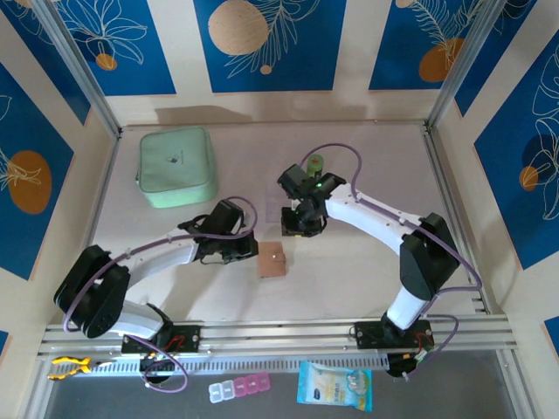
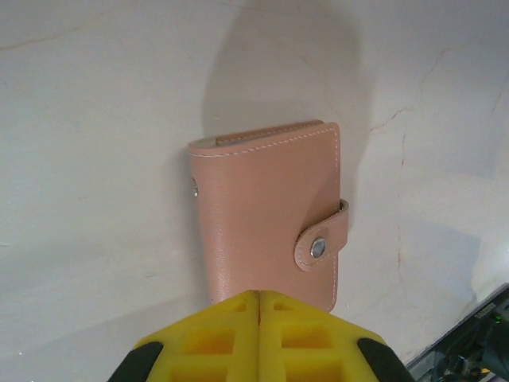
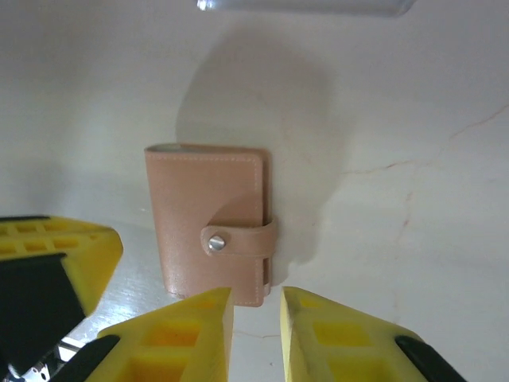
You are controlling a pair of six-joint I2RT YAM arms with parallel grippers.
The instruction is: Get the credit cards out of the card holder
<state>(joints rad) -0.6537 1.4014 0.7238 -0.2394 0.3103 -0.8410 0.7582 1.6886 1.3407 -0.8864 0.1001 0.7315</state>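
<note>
Walled in by cream walls (image 1: 349, 52) bearing blue panels (image 1: 262, 44) with white leaves and orange discs. Floored with a pale, faintly cracked tabletop (image 1: 376, 157), softly lit. Edged by metal rails (image 1: 288, 332) nearside.

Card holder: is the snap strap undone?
No, the card holder is closed, with its snap strap buttoned across the front cover.

Salmon-tan card holder (image 2: 266, 215), mint-green case (image 1: 177, 166)

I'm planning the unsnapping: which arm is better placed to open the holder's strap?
Right, probably. The right pincer is open, facing the snap strap of the closed tan leather card holder; the left pincer is shut at the holder's edge.
</note>
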